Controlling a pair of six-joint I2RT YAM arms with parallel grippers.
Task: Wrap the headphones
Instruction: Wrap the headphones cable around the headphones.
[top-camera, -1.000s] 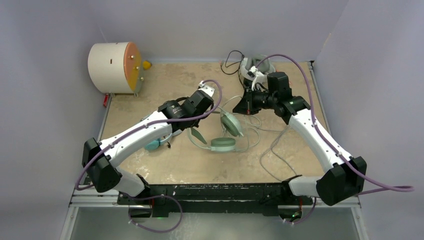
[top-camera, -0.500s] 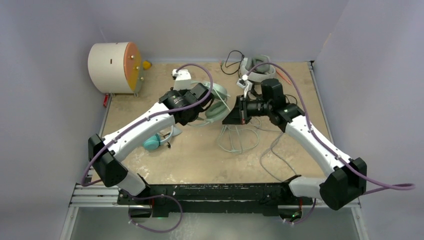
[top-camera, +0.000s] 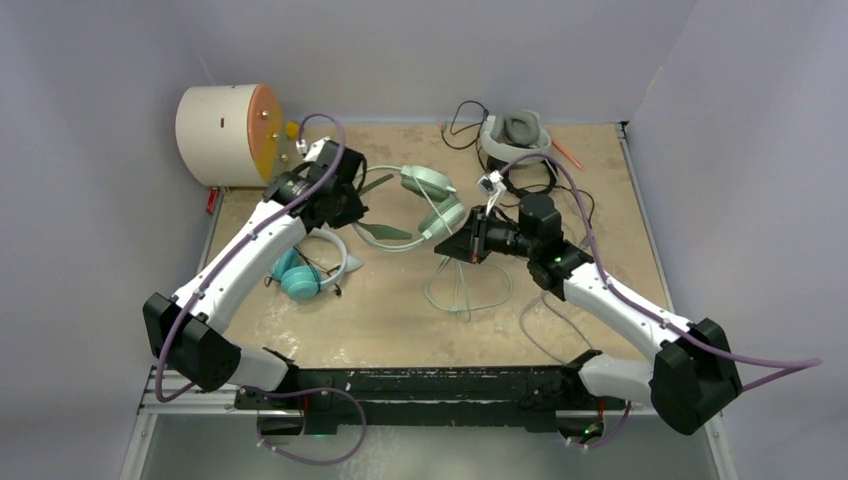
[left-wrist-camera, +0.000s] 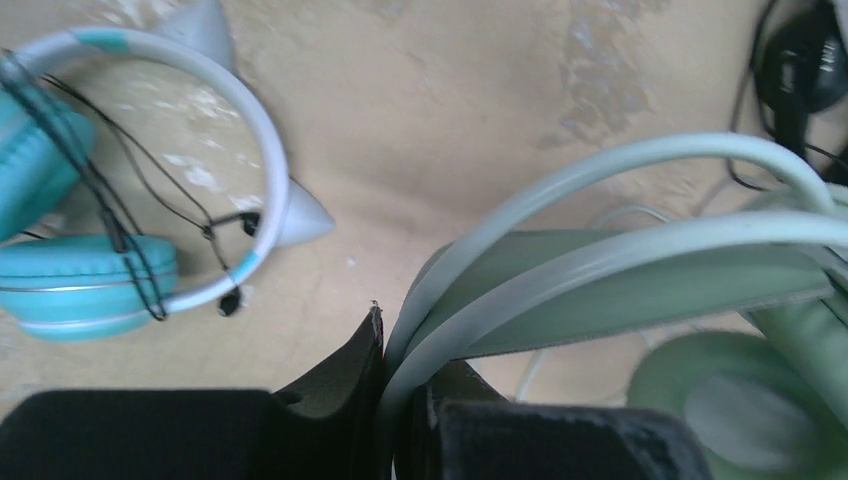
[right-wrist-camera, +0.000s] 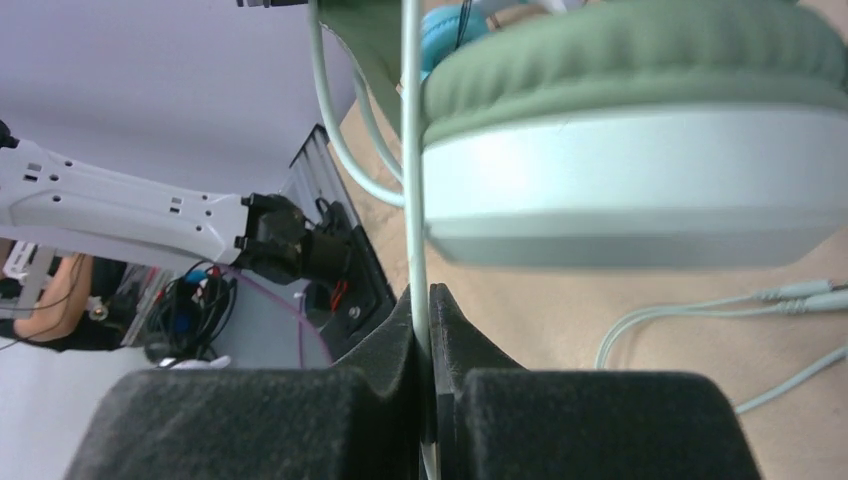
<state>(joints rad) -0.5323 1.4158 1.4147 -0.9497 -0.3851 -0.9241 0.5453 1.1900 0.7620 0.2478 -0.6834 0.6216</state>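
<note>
The mint-green headphones (top-camera: 425, 200) are held up over the table's middle. My left gripper (top-camera: 352, 210) is shut on their headband (left-wrist-camera: 560, 250). My right gripper (top-camera: 447, 247) is shut on their mint cable (right-wrist-camera: 412, 190), right beside an ear cup (right-wrist-camera: 630, 150). Loops of that cable (top-camera: 465, 290) lie on the table below. The teal headphones (top-camera: 300, 275) with a white band lie at the left, also in the left wrist view (left-wrist-camera: 90, 270). The white-and-grey headphones (top-camera: 515, 130) lie at the back right, with a black cable (top-camera: 462, 115) beside them.
A cream drum with an orange face (top-camera: 228, 135) stands at the back left corner. A grey cable (top-camera: 545, 315) trails toward the table's front right. An orange stick (top-camera: 566, 153) lies near the back right edge. Walls close the back and sides.
My left gripper has swung back and to the left, carrying the mint headband with it. My right gripper has moved forward and down with the cable. The teal headphones are now uncovered.
</note>
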